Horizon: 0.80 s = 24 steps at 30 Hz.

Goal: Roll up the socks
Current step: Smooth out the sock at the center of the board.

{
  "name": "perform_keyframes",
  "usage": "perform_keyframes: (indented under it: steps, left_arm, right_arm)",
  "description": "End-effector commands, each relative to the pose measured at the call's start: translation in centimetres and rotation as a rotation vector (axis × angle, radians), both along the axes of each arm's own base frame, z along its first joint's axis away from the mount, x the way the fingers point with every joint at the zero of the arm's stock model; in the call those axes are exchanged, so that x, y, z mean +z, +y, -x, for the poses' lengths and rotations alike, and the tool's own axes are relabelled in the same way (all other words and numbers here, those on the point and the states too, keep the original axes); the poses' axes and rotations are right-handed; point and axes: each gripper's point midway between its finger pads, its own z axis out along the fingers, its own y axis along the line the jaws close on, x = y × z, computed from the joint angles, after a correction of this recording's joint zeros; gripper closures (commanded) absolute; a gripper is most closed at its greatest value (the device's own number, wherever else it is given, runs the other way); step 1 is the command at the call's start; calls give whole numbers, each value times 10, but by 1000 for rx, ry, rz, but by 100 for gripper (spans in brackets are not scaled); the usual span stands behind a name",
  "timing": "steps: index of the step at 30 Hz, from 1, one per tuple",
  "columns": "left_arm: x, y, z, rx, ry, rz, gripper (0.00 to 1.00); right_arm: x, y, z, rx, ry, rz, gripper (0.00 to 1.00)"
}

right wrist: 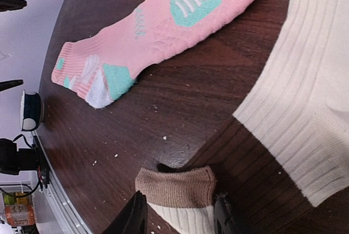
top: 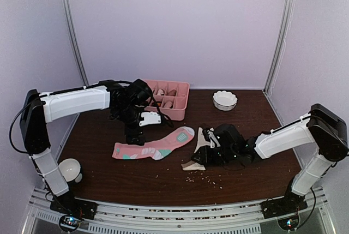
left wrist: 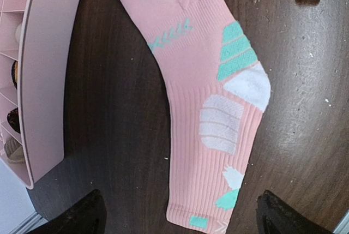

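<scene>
At the right gripper (right wrist: 180,219), narrowed onto the brown end (right wrist: 177,187) of the cream sock (right wrist: 305,92), one fingertip against each edge of it; no telling whether lifted or only pinched against the table (top: 256,130). Toward 1 o'clock from there in the wrist view, the ribbed cream body lying on the dark wood. At the left gripper (left wrist: 182,224), spread as wide as can be, fingertips at 5 and 7 o'clock of the wrist view, straddling the cuff of the pink sock (left wrist: 207,97) with bare wood between each tip and the fabric. Seen from overhead: pink sock flat at mid-table, cuff toward 8 o'clock, toe toward 2 o'clock; cream sock just beside that toe at 3 o'clock, a little apart. Farther out from the pink sock, a pink divided tray (top: 175,114) at 12 o'clock, a white bowl (top: 224,100) at 2 o'clock, a white cup (top: 70,169) at 8 o'clock near the left arm's base, pale crumbs (top: 210,178) scattered at 4 o'clock.
</scene>
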Motion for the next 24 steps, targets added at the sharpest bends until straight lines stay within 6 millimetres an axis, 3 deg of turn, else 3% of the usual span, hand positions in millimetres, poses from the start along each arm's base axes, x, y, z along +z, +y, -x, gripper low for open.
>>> perform_keyframes:
  steps: [1, 8, 24]
  left_arm:
    - [-6, 3, -3, 11, -13, -18, 2]
    - [-5, 6, -4, 12, -30, -27, 2]
    - [-2, 6, -8, 15, -55, -24, 2]
  right_arm:
    - [20, 13, 5, 36, -9, -121, 58]
    - [27, 26, 24, 112, 40, -211, 61]
    - [19, 5, 100, 247, 72, -208, 58]
